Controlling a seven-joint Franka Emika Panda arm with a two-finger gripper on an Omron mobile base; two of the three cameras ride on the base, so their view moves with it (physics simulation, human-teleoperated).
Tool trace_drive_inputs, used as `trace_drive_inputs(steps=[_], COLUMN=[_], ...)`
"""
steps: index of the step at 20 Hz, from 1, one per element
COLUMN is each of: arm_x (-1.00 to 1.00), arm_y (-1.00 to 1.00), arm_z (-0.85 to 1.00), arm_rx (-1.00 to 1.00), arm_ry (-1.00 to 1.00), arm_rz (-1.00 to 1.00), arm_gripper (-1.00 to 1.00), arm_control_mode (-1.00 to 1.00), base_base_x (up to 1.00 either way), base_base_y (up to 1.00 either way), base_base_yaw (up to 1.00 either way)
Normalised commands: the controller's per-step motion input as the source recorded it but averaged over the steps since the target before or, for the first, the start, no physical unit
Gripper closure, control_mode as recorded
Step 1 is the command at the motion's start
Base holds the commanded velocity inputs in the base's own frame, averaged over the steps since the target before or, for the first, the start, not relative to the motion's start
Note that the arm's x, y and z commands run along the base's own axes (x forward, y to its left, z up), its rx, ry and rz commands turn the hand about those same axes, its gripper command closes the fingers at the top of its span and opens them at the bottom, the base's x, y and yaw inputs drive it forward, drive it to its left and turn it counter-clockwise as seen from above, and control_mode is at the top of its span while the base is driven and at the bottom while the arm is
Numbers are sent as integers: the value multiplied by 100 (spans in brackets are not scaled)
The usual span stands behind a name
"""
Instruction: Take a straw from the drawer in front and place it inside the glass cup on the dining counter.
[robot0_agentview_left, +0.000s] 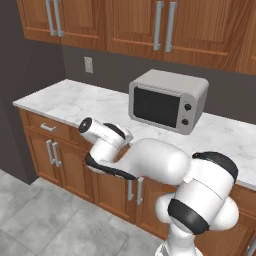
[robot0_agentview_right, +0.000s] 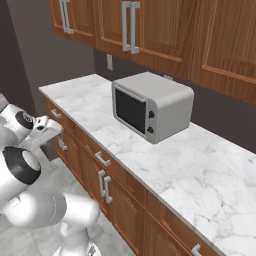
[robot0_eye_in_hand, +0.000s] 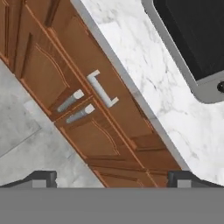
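Fully open gripper (robot0_eye_in_hand: 112, 178) (holding nothing), above drawer (robot0_eye_in_hand: 98, 85)

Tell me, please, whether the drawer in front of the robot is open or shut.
Shut. In the hand view the drawer front sits flush with the neighbouring cabinet fronts, its bar handle untouched, and the open gripper is apart from it.

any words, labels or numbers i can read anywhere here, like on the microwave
None can be read.
Microwave: no brand or numbers; its two knobs carry no readable marks.
Wall outlet: plain plate, no writing.
Drawer and cabinet doors: bare wood and silver handles, no labels.
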Motion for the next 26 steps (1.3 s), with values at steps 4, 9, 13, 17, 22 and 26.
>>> trace_drive_inputs(steps=[4,9,13,17,22,26], arm_x=[63,36,13,10,6,14], arm_y=[0,0,0,0,0,-1], arm_z=[-61,-63,-62,-60,-40,-31], arm_rx=[-27,-25,-25,-27,-22,-18], arm_ry=[-1,0,-2,-4,-6,-4], arm_rz=[-2,-2,-4,-7,-8,-8], arm_gripper=[-100,-100,-100,-100,-100,-100], arm_control_mode=[-100,-100,-100,-100,-100,-100], base_base_x=[0,0,0,0,0,0], base_base_y=[0,0,0,0,0,0], base_base_yaw=[0,0,0,0,0,0])
